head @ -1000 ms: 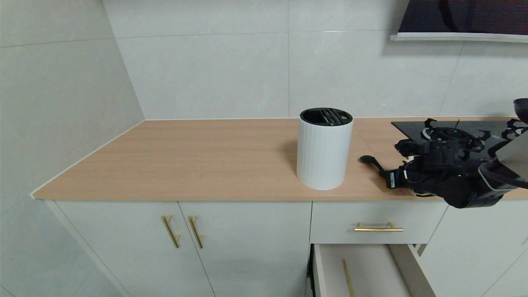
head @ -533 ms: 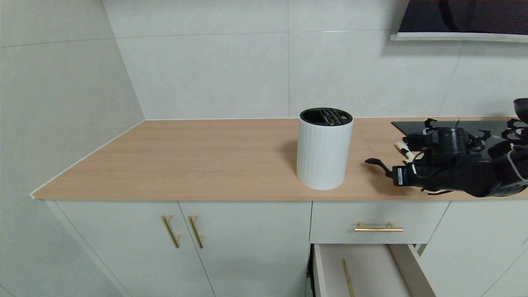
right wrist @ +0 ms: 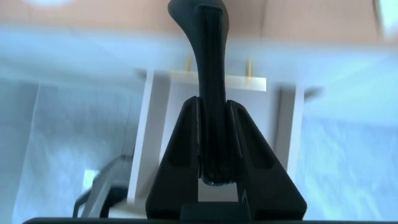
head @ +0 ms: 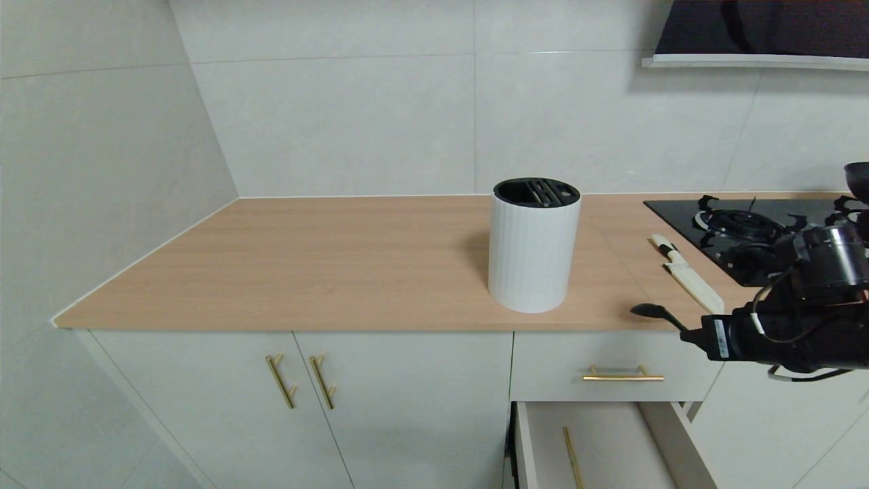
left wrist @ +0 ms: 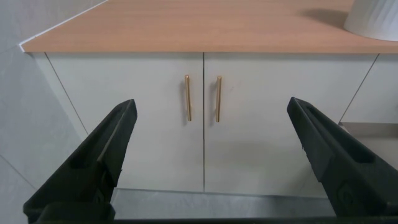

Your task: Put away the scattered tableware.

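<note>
My right gripper (head: 694,334) hangs just in front of the counter's front edge, above the open drawer (head: 597,441). It is shut on a slim black utensil (head: 653,314) whose rounded end points left. In the right wrist view the black utensil (right wrist: 208,74) is clamped between the fingers of the right gripper (right wrist: 211,163). A white-bladed knife (head: 687,277) lies on the wooden counter (head: 339,258) beside the stove. A white ribbed holder (head: 534,246) with a black slotted top stands upright left of the knife. My left gripper (left wrist: 211,162) is open, low before the cabinet doors.
A black gas hob (head: 747,227) occupies the counter's right end. Cabinet doors with gold handles (head: 299,380) sit below the counter, and a shut drawer (head: 621,370) lies above the open one. Tiled walls close the left and back sides.
My right arm has drawn back from the countertop toward the front edge and slightly higher, carrying the black utensil. The white knife, hidden behind the arm before, now shows.
</note>
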### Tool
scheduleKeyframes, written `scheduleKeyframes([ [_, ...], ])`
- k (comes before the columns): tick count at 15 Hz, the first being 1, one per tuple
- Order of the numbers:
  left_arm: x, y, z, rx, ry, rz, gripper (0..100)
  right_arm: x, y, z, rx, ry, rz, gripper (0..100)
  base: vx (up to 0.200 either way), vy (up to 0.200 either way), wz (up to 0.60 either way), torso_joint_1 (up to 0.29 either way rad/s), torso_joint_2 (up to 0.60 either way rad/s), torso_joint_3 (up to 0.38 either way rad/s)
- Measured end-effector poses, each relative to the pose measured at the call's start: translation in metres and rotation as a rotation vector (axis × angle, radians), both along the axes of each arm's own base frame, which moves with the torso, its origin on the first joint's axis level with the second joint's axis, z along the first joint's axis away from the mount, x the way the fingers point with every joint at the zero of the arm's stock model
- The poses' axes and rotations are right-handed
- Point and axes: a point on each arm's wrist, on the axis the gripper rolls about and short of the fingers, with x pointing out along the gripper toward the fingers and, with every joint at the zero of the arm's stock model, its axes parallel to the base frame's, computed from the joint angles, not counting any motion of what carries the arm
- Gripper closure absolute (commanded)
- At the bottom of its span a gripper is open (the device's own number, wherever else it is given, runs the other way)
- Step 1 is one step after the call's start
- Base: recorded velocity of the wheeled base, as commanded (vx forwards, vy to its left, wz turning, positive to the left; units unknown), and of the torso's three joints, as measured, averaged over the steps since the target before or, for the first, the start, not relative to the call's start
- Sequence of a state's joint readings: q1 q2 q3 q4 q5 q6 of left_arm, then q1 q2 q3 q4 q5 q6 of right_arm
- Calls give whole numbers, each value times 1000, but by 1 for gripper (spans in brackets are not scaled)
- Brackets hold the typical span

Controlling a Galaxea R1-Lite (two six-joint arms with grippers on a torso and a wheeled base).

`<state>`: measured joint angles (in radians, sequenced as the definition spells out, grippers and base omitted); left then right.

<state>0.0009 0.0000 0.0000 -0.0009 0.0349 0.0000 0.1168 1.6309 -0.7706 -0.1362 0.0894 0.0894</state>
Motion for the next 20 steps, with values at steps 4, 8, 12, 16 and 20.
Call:
scheduleKeyframes([
  [4, 0, 0, 0, 0, 0, 0, 0, -32, -3, 3, -4, -10, 7, 100, 0, 0, 0, 0, 0, 0],
  [8, 0, 0, 0, 0, 0, 0, 0, -38, -3, 2, -5, -6, 10, 100, 0, 0, 0, 0, 0, 0],
  [12, 0, 0, 0, 0, 0, 0, 0, -41, -4, -5, -12, 18, 12, 100, 0, 0, 0, 0, 0, 0],
  [16, 0, 0, 0, 0, 0, 0, 0, -44, -4, -10, -16, 39, 11, 100, 0, 0, 0, 0, 0, 0],
  [20, 0, 0, 0, 0, 0, 0, 0, -45, -5, -14, -18, 56, 10, 100, 0, 0, 0, -166, 369, 209],
])
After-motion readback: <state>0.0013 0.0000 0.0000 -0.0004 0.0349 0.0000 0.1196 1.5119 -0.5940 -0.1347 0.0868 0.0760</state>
